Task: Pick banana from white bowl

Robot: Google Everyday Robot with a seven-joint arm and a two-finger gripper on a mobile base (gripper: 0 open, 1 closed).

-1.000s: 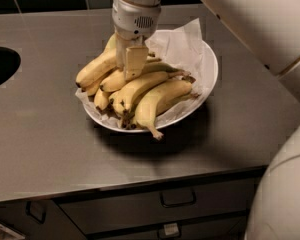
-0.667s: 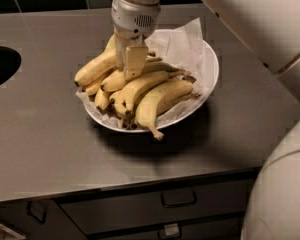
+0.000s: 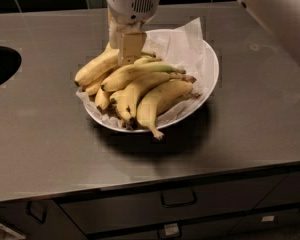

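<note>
drawer fronts (image 3: 177,209) run below the steel surface (image 3: 250,134), where the white bowl (image 3: 212,79) carries a pile of bananas on crumpled paper (image 3: 182,41). at the pile's far left the banana (image 3: 95,68) points its dark tip left, its other end beneath the hand (image 3: 121,54); that hand is part open, not clenched.

Grey steel counter (image 3: 250,129) (drawers (image 3: 179,200) beneath), with perhaps a sink (image 3: 0,66) at left.
</note>
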